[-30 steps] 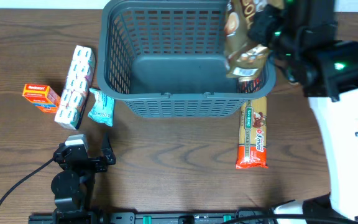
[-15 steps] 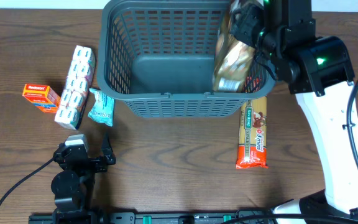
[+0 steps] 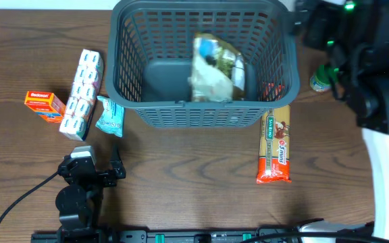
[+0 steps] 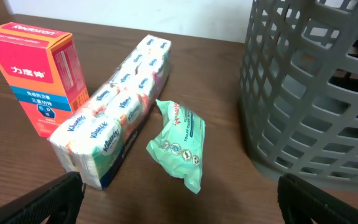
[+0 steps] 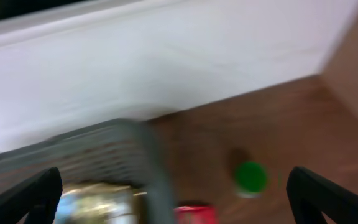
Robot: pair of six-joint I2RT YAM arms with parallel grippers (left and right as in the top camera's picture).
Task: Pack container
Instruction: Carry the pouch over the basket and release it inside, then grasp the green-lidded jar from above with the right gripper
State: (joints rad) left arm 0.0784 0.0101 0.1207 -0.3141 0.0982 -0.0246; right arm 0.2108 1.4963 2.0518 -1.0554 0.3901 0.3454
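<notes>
The container [image 3: 201,112], a dark grey slotted basket, stands at the back middle of the table. A gold and brown packet [image 3: 215,67] lies inside it, toward the right. My right gripper [image 5: 179,202] is open and empty, above the container's right rim [image 5: 148,168]; the view is blurred. In the overhead view the right gripper [image 3: 313,23] sits off the container's back right corner. My left gripper [image 4: 179,205] is open and empty near the table's front left, facing the loose packets; in the overhead view the left gripper [image 3: 117,167] is low on the left.
Left of the container lie a long tissue pack [image 3: 82,94] [image 4: 114,118], an orange box [image 3: 44,104] [image 4: 39,74] and a teal wipes packet [image 3: 109,116] [image 4: 179,146]. A long pasta packet [image 3: 275,144] lies at the container's front right. A green-capped bottle [image 3: 321,79] [image 5: 250,176] stands to its right.
My right gripper opened and let go of the gold packet, which dropped into the container. The right arm then drew back to the right. The left arm has not moved.
</notes>
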